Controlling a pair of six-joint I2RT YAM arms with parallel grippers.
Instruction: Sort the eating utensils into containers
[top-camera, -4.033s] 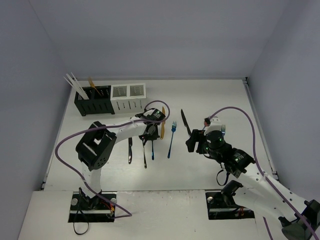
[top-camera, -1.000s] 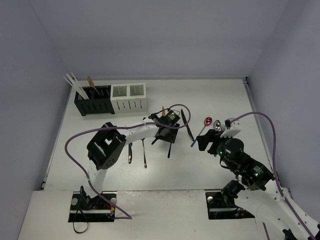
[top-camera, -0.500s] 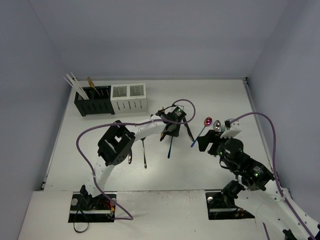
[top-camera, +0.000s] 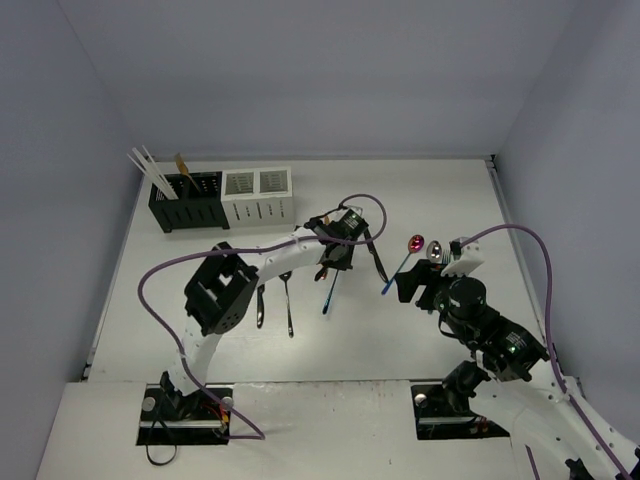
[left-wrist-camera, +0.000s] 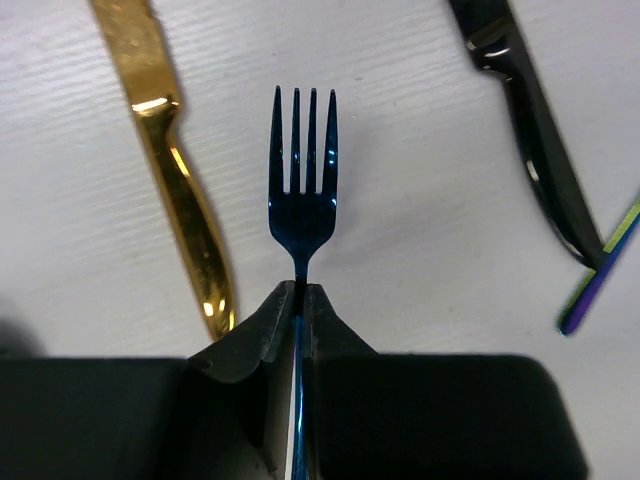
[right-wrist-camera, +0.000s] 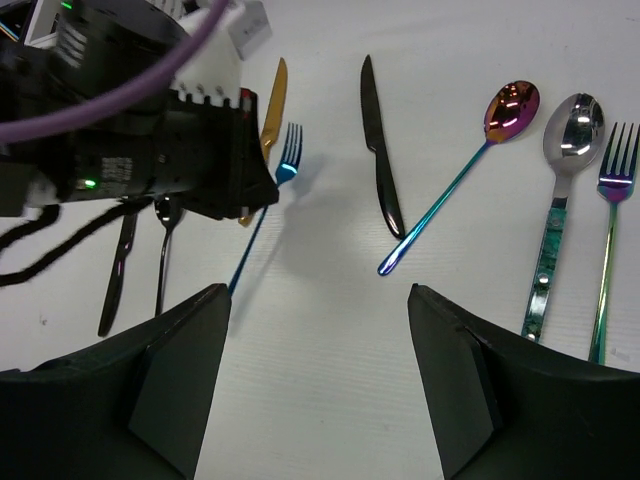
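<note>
Sort is being judged early-stage: only chopsticks (top-camera: 148, 167) and one gold pc (top-camera: 182, 166) are being seen standing in the black caddy (top-camera: 186, 212) at the far-left of the table (top-camera: 420, 190), at its left end as far as can be told; nothing is being seen sticking out of the white caddy (top-camera: 258, 208) butted against its right side. Blue fork (left-wrist-camera: 302, 180) is being clamped by the left gripper (left-wrist-camera: 300, 293), jaws pinched together on the neck just below the tines, approx mid-table and well apart from both caddies; whether it's being lifted clear of the surface can't be told. Right gripper (right-wrist-camera: 320, 350) is being held w/ fingers apart, nothing between them, hovering near the right-hand group. Being counted as pending, all lying flat: gold knife (left-wrist-camera: 175, 170) just beside the fork, black knife (left-wrist-camera: 535, 150) on its other side, pink-purple spoon (right-wrist-camera: 512, 105), silver spoon (right-wrist-camera: 573, 120), iridescent fork (right-wrist-camera: 617, 165), black spoon (right-wrist-camera: 162, 265) and another black pc (right-wrist-camera: 118, 270) by the left arm. So most of the job is being left undone; fork in hand is prob being carried to a caddy next, compartment choice TBD
</note>
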